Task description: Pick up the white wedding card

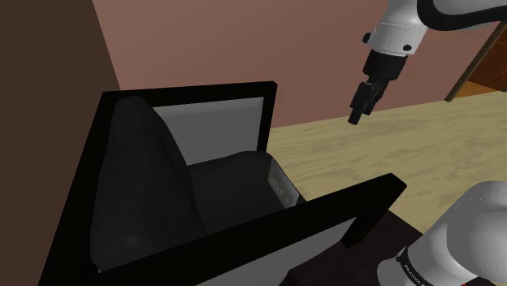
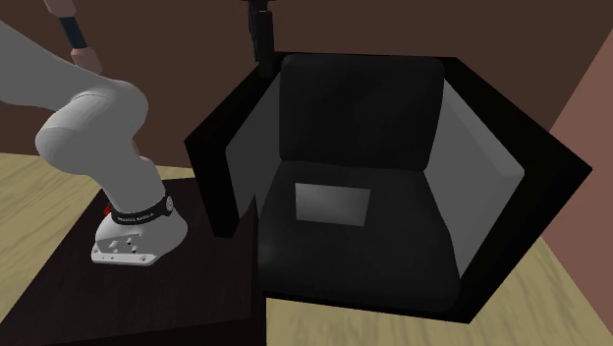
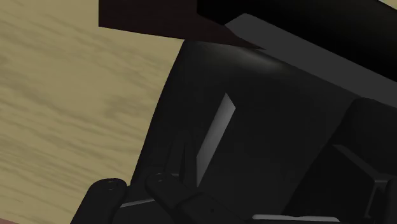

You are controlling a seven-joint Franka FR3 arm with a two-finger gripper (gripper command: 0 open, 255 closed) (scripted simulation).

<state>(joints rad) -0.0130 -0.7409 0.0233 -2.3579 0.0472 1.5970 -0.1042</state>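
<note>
A black armchair (image 2: 354,108) stands on pale wood floor (image 1: 422,154).

1. You can read no text, number or sign in full in these views.
2. The black band (image 2: 138,211) round the arm's base (image 2: 126,248) carries small white lettering; its characters are too small to make out.
3. In the shoulder view, the same band shows white marks, likewise illegible.
</note>
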